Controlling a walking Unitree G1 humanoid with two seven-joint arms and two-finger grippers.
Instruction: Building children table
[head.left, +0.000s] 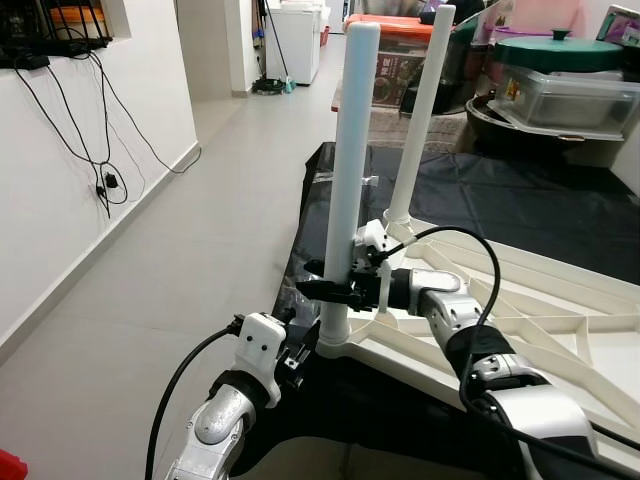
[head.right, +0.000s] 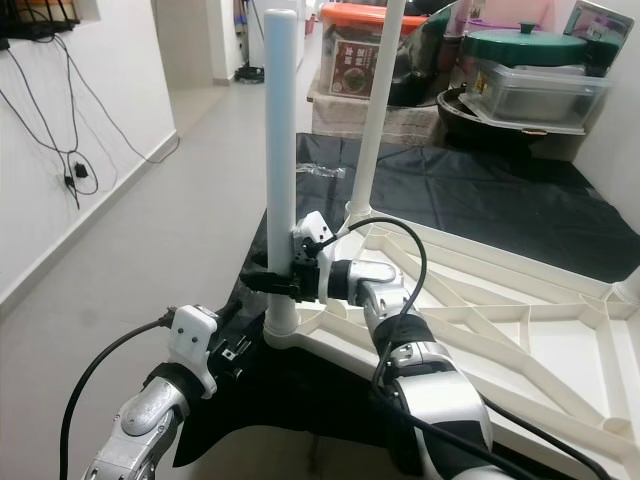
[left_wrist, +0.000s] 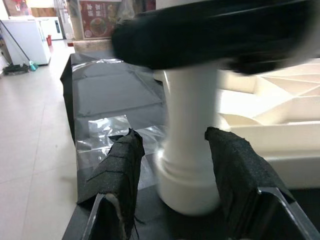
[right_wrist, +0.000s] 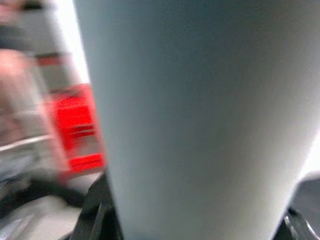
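Left eye view: the right end effector (head.left: 335, 292) is clamping the near white leg (head.left: 348, 190), which is standing upright in the near left corner of the upturned white tabletop (head.left: 540, 310) lying on a black sheet (head.left: 520, 205); a second leg (head.left: 420, 120) is rising at the far corner. The hollow plastic looks light, stiff and smooth, best gripped low on the shaft.

Left wrist view: the left end effector (left_wrist: 175, 165) is spreading open just short of the leg's base collar (left_wrist: 187, 180), its pads (left_wrist: 120, 165) apparently not touching.

Right wrist view: the leg (right_wrist: 200, 115) is sitting close between the fingers.

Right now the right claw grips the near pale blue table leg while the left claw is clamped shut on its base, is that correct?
Not quite: the left claw is open, its fingers standing just short of the base of the pale blue round plastic table leg without touching, as the left wrist view shows. The right claw does grip it.
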